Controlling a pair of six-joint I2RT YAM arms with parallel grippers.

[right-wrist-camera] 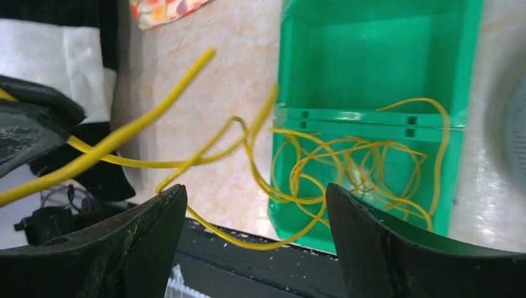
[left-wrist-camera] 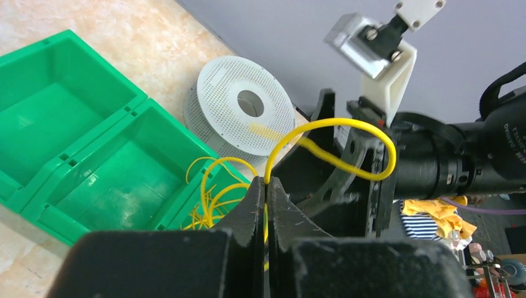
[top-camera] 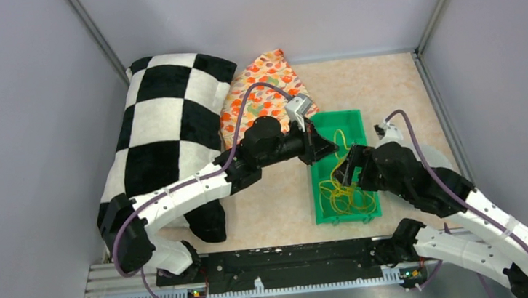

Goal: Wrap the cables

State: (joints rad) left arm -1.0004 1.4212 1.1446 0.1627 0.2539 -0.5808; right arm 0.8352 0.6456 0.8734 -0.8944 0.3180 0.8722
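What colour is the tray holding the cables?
The tray is green; the top external view shows it best.

Glossy plastic green tray (top-camera: 350,122); smooth yellow cables (top-camera: 342,192); matt black fingers (right-wrist-camera: 366,236).

Cables (top-camera: 343,194) in bin (top-camera: 344,121) near half — pillow (top-camera: 164,129) left.

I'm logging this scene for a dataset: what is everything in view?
cables: one bunch, yellow, mostly in the tray's near compartment, one strand raised
tray: one, green, two compartments, centre-right of the table
spool: one, white, perforated, beside the tray
pillow: one, black-and-white checked, left side
cloth: one, orange floral, at the back beside the pillow
table: one, beige
left fingers: black, shut on a cable strand
right fingers: black, open, by the bunch
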